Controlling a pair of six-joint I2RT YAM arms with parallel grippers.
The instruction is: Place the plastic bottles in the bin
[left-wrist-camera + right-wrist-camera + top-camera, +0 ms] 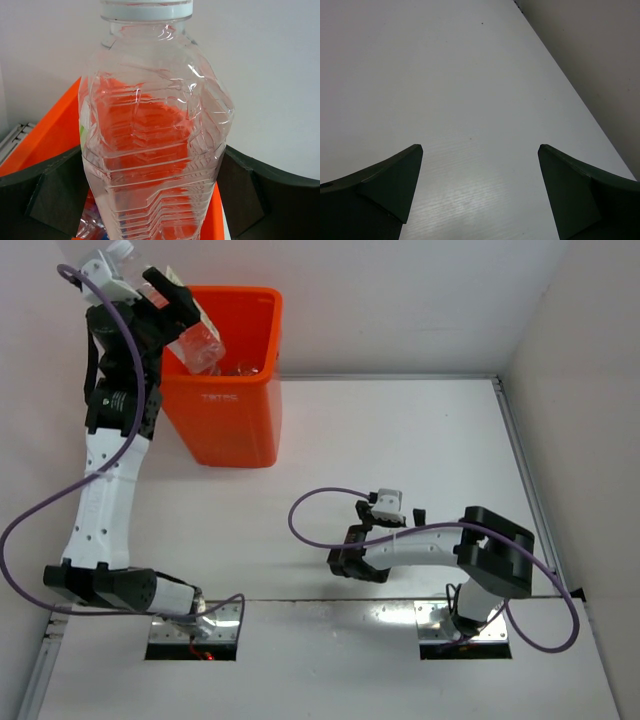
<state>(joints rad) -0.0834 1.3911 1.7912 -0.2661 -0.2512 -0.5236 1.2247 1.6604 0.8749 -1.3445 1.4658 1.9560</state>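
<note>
My left gripper (178, 312) is raised over the left rim of the orange bin (228, 415) and is open around a clear plain plastic bottle (203, 346) with a white cap. The bottle is tilted over the bin's opening. In the left wrist view the bottle (155, 135) fills the frame between my fingers (47, 192), with the bin's orange wall (42, 137) behind it. Other clear bottles (246, 368) lie inside the bin, and they also show in the left wrist view (90, 225). My right gripper (352, 552) is open and empty, low over the table (445, 75).
The bin stands at the back left of the white table (400, 440), close to the back wall. A side wall runs along the table's right edge (525, 480). Purple cables loop beside both arms.
</note>
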